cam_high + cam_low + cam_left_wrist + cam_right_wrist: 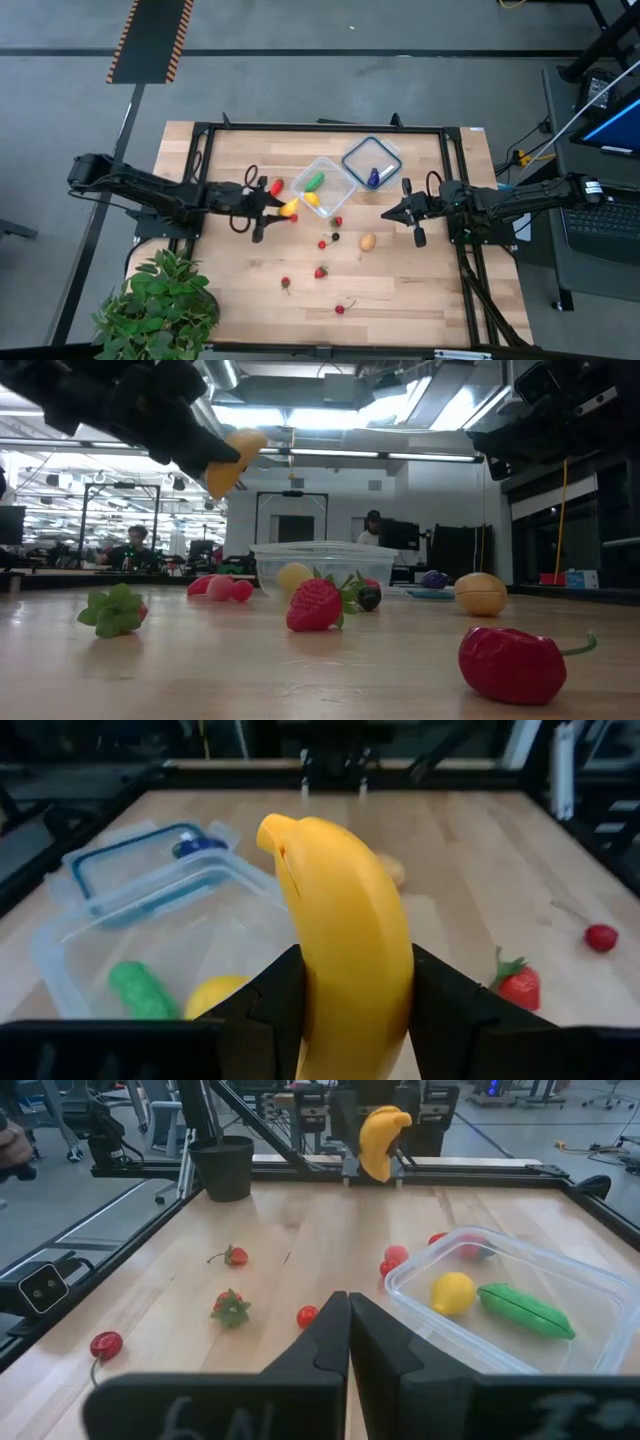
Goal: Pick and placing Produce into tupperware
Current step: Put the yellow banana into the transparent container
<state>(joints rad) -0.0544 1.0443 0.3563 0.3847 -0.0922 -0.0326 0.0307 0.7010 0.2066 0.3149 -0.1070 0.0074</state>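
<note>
While the strawberries (321, 271) and cherries (340, 308) sit scattered across the near half of the table (420, 290), nothing down there is being touched, so that's all work left to do. Moving up toward the middle, the left gripper (285, 209) is clamped on a yellow banana (350, 930), held up off the wood just at 8 o'clock of the tupperware (345, 180), basically at its rim. The right gripper (388, 214) is pinched together on nothing, parked out at about 4 o'clock of the tub, with a tan potato-looking piece (367, 241) lying below it.

Inside the tub there's already a green pepper-ish thing (314, 181) and a lemon (311, 198). Past it, at 2 o'clock, the lid (352, 157) lies flat with a blue-purple piece (373, 177) on it.

My worry: the banana is long compared to the tub and sticks well out past the fingers. If it gets let go while hanging over the rim rather than the middle, I'd guess it tips back out onto the table. Coming in too low could also shove that light tub, or knock the red pieces (276, 187) sitting right beside it.
</note>
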